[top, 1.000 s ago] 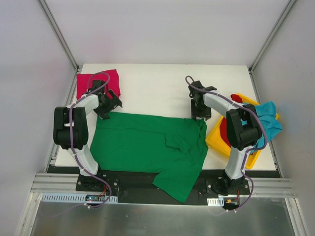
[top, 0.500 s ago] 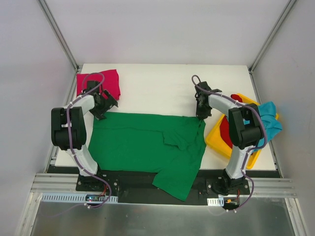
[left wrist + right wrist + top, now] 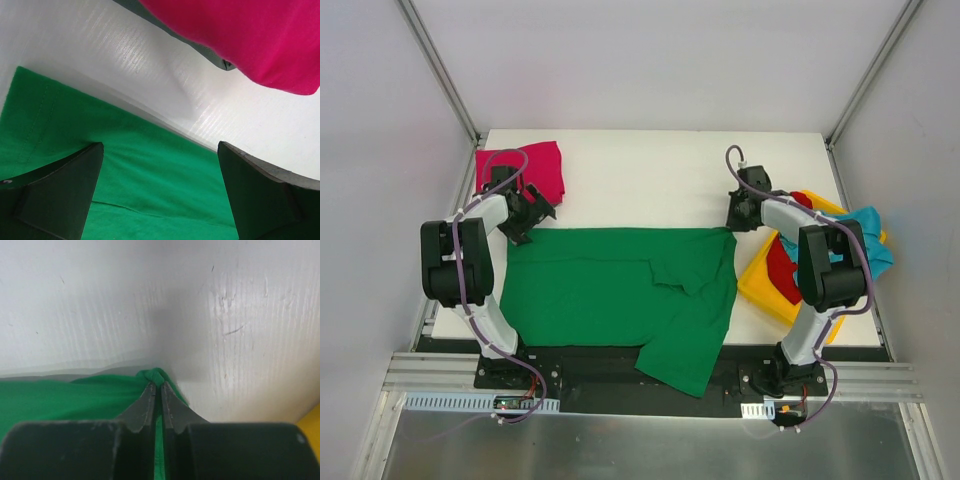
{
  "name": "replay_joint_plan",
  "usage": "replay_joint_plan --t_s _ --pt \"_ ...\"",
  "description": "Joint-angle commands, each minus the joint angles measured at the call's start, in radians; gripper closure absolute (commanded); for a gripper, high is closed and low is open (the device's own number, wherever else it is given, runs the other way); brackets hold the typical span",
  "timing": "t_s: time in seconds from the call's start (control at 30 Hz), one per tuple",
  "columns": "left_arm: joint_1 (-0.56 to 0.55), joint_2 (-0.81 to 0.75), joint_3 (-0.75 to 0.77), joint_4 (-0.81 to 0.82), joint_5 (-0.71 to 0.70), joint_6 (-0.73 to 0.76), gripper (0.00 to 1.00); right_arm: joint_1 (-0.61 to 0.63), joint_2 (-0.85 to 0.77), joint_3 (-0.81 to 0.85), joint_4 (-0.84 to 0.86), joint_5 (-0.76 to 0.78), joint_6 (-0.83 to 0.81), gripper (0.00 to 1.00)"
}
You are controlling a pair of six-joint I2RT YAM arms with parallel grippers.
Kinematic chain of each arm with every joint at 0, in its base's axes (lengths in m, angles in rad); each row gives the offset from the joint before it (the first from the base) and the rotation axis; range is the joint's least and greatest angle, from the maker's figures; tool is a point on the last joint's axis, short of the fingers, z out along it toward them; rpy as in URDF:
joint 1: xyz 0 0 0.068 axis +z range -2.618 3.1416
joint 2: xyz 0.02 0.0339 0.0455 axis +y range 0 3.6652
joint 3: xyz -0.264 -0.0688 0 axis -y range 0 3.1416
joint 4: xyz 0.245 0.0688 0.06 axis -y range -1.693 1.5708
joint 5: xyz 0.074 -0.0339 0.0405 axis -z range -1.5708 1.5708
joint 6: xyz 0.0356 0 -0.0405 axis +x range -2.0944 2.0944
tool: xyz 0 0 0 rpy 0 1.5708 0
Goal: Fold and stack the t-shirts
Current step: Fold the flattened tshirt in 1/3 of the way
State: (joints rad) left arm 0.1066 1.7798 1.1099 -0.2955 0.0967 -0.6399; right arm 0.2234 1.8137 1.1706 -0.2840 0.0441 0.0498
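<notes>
The bright green t-shirt [image 3: 610,290] lies spread on the white table, its lower part hanging over the near edge. My right gripper [image 3: 733,222] is shut on its far right corner, where green cloth [image 3: 75,400] is pinched between the closed jaws [image 3: 156,386]. My left gripper [image 3: 525,224] is open over the shirt's far left corner; green cloth [image 3: 150,200] lies between the spread fingers [image 3: 55,190]. The magenta-pink tee [image 3: 525,165] lies folded at the far left and also shows in the left wrist view [image 3: 240,35]. The teal-blue tee [image 3: 868,240] and the red tee [image 3: 782,265] lie in the bin.
A yellow plastic bin [image 3: 760,285] stands tilted at the table's right edge, close to my right gripper; its corner shows in the right wrist view [image 3: 312,417]. Bare white table [image 3: 640,180] lies beyond the green shirt. Frame posts stand at the far corners.
My right gripper has moved toward the far side of the table, pulling the green shirt's far right corner with it. The far edge is now straight. My left gripper has shifted slightly left.
</notes>
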Motion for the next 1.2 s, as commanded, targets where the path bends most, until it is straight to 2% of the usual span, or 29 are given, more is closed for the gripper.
replay_joint_plan --t_s 0.0,0.03,0.1,0.2,0.27,0.37,0.47,0.5,0.57,0.73,0.83,0.93,1.03,1.17 --pt "0.021 0.009 -0.019 -0.057 -0.054 0.057 0.01 -0.045 -0.019 -0.020 0.184 0.002 -0.028 0.92" --pt "0.021 0.007 -0.022 -0.057 -0.060 0.060 0.01 -0.056 -0.020 -0.019 0.212 -0.012 -0.024 0.88" --pt "0.019 0.001 -0.025 -0.057 -0.061 0.063 0.01 -0.068 -0.027 0.009 0.203 -0.030 -0.034 0.69" --pt "0.021 -0.014 -0.027 -0.059 -0.057 0.062 0.01 -0.068 -0.057 0.058 0.132 0.049 -0.042 0.42" --pt "0.021 -0.020 -0.021 -0.059 -0.043 0.060 0.01 -0.068 -0.088 0.089 0.062 0.045 -0.068 0.35" --pt "0.021 -0.031 0.008 -0.059 0.015 0.055 0.01 -0.044 -0.143 0.093 0.011 -0.068 -0.111 0.27" --pt "0.021 -0.051 0.030 -0.060 0.040 0.042 0.01 0.025 -0.192 0.089 -0.067 -0.131 -0.154 0.13" --pt "0.021 -0.057 0.033 -0.059 0.041 0.040 0.01 0.057 -0.207 0.084 -0.099 -0.139 -0.157 0.11" --pt "0.019 -0.074 0.031 -0.063 0.041 0.036 0.01 0.123 -0.241 0.038 -0.122 -0.127 -0.153 0.01" --pt "0.021 -0.146 -0.002 -0.071 0.047 0.020 0.01 0.310 -0.260 -0.031 -0.170 -0.108 -0.087 0.01" --pt "0.019 -0.174 -0.044 -0.070 0.037 0.019 0.01 0.359 -0.217 -0.054 -0.152 -0.105 -0.024 0.00" --pt "0.021 -0.139 -0.051 -0.076 -0.011 0.052 0.01 0.375 -0.121 0.000 -0.182 -0.076 0.005 0.01" --pt "0.031 -0.091 -0.055 -0.080 0.007 0.054 0.01 0.430 -0.028 0.069 -0.289 0.055 -0.037 0.00" --pt "0.033 -0.077 -0.051 -0.079 0.006 0.054 0.01 0.557 0.019 0.070 -0.348 0.233 -0.120 0.00"
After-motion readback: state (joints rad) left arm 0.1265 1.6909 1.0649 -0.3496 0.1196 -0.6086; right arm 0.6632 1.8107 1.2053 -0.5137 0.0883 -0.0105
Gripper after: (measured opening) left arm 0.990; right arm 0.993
